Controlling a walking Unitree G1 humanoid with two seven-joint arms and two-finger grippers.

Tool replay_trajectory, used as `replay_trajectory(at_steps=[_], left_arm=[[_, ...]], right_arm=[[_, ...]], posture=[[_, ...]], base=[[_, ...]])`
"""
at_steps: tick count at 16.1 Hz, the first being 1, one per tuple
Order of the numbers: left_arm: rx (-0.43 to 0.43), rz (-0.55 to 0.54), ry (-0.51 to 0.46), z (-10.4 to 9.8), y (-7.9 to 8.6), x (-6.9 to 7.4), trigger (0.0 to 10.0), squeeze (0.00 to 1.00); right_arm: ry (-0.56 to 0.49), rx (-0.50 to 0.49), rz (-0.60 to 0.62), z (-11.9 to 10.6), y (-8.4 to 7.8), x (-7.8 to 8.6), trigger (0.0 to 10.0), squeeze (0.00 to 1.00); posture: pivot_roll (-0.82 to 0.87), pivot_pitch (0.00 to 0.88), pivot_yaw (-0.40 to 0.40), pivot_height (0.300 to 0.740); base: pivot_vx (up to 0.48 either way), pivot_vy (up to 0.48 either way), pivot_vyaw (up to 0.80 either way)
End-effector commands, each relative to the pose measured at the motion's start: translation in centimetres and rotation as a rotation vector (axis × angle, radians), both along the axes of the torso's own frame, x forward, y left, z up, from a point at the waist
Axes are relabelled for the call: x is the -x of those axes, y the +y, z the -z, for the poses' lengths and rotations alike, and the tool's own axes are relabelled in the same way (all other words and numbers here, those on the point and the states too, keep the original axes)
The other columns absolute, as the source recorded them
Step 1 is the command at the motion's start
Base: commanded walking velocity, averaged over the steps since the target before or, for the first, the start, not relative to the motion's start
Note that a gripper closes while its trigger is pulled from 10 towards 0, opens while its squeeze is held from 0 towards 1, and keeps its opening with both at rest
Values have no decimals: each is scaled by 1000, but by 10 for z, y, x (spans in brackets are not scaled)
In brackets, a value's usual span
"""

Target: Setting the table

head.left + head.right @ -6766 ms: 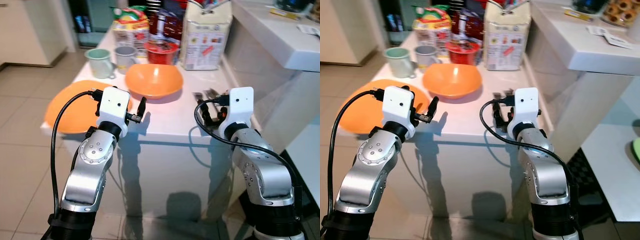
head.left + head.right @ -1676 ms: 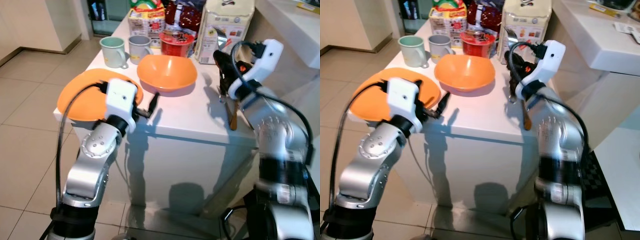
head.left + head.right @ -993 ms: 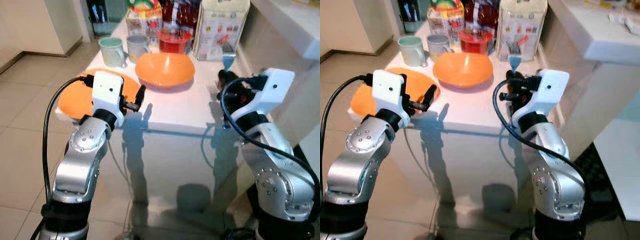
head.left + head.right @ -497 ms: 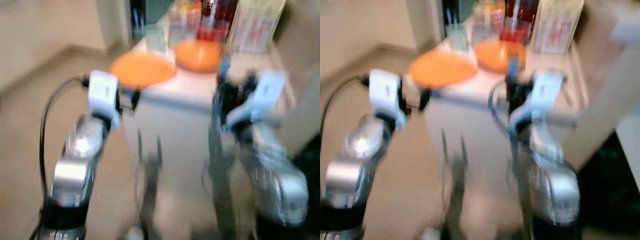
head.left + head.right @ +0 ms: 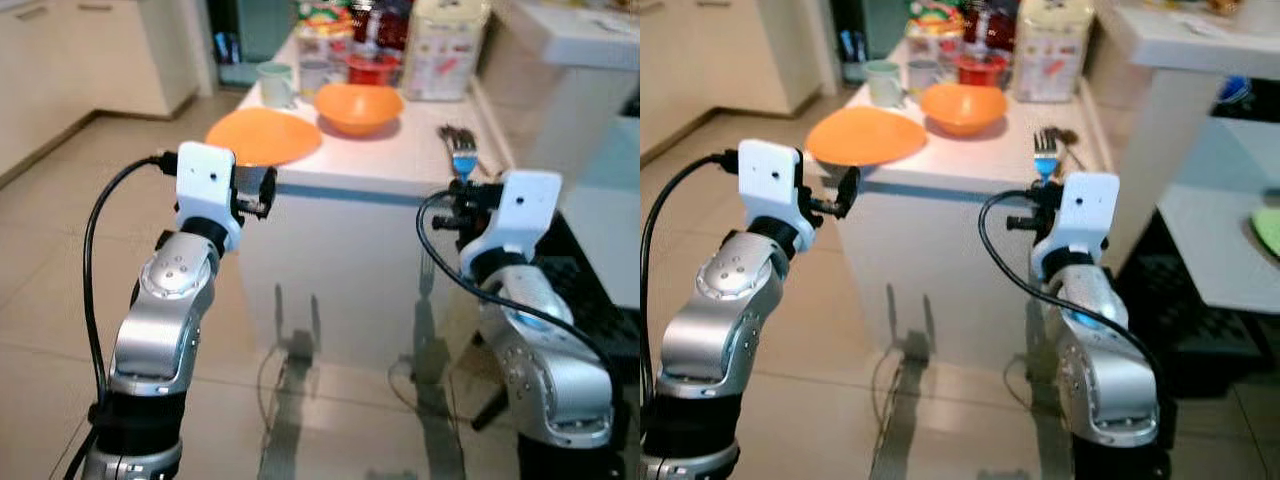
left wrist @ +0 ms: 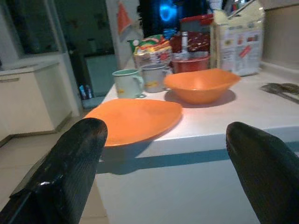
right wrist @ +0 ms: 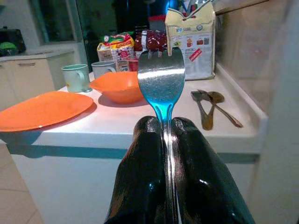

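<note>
my right gripper (image 7: 162, 128) pinches a shiny blue-necked metal fork (image 7: 161, 74) upright, my left gripper (image 6: 163, 154) spread wide, the flat orange plate (image 5: 263, 136) at eleven o'clock.

A: Identify the location type.

B: Domestic kitchen. Indicators: a white counter (image 5: 380, 170) carrying an orange plate (image 5: 262, 136), an orange bowl (image 5: 358, 107), two mugs (image 6: 128, 82) and cutlery (image 7: 209, 108).

A: Further evidence?

B: Food packages (image 7: 190, 37) stand along the counter's far end. Cream cabinets (image 5: 95, 60) line the wall to the left, and the floor is beige tile (image 5: 50, 270). A second white worktop (image 5: 1180, 45) stands to the right.
</note>
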State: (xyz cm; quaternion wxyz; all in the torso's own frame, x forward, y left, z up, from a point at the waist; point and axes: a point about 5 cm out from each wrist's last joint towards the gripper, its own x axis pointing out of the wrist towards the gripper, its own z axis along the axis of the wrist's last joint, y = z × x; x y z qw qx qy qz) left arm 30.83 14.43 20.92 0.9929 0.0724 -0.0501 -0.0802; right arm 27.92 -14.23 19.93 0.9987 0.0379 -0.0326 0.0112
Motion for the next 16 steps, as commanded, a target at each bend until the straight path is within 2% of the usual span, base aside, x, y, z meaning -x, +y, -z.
replay_trajectory(at_steps=[1,8,16], left_arm=[[-13,5,-14,-3,-3,-2,10000,0],[-10,40,-19,-3,-12,-4,10000,0],[-24,37,-26,-4,-11,-5,10000,0]], right_arm=[[-8,-11,13,-3,-3,0,10000,0],[-26,0,32,-4,-10,-1,10000,0],[-15,4,60,-3,-15,-5,10000,0]], posture=[[-13,0,13,740],[-30,0,25,740],[-27,0,24,740]], base=[[0,-416,0],[0,-416,0],[0,-416,0]])
